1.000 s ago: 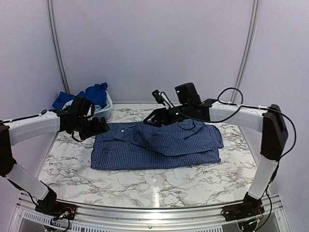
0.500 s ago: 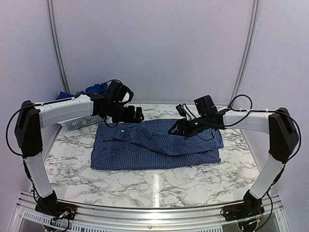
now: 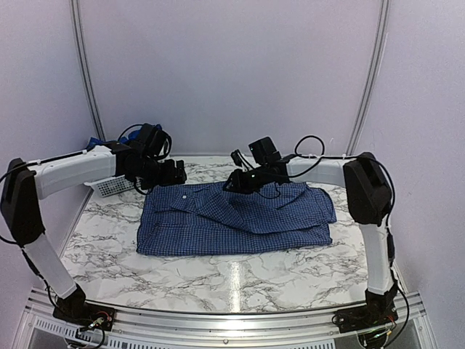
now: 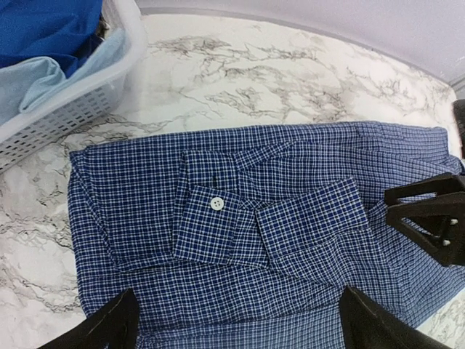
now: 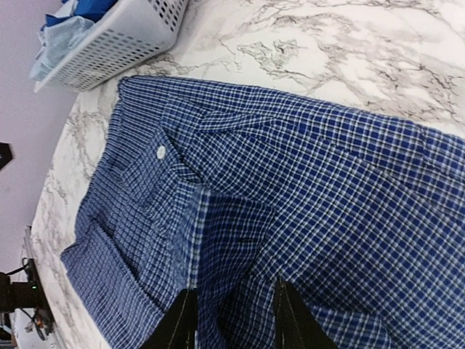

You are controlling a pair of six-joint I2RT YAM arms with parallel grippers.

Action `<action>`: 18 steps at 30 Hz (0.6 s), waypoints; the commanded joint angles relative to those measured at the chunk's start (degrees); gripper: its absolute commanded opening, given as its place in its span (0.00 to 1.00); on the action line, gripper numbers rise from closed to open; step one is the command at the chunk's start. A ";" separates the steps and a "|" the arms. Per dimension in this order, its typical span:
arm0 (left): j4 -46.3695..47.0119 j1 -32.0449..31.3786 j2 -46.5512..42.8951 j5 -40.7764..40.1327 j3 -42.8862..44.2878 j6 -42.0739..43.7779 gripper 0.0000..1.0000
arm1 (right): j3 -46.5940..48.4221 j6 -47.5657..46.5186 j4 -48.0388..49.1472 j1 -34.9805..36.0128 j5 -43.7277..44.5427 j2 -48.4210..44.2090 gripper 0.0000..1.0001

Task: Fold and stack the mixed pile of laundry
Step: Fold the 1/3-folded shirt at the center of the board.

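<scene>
Marbled tabletop [image 3: 218,280] bears the navy small-check button-up shirt [image 3: 232,218], folded flat beneath both grippers. The left gripper [image 4: 240,327] hovers over it with jaws spread wide; the right gripper [image 5: 232,305] has its fingers close together above the fabric, and whether they pinch it cannot be told. Left of the left gripper, a slatted basket [image 4: 80,94] holds royal blue clothes [image 4: 43,29] and a pale blue garment [image 4: 43,80].

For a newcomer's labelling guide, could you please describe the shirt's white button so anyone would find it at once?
On the marble table lies a folded navy checked shirt, beside a white basket. On its sleeve cuff, toward the basket end, sits one white button, the only solid white spot on the cloth.
</scene>
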 commanded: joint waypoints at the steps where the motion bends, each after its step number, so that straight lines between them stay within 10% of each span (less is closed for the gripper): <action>1: -0.87 0.65 -6.32 -2.58 -3.20 -1.37 0.99 | 8.40 -3.66 -7.79 2.51 7.18 6.44 0.31; 18: -0.77 2.82 -11.27 -1.84 -8.01 1.01 0.99 | 8.28 -7.68 -5.02 11.09 -8.43 7.88 0.42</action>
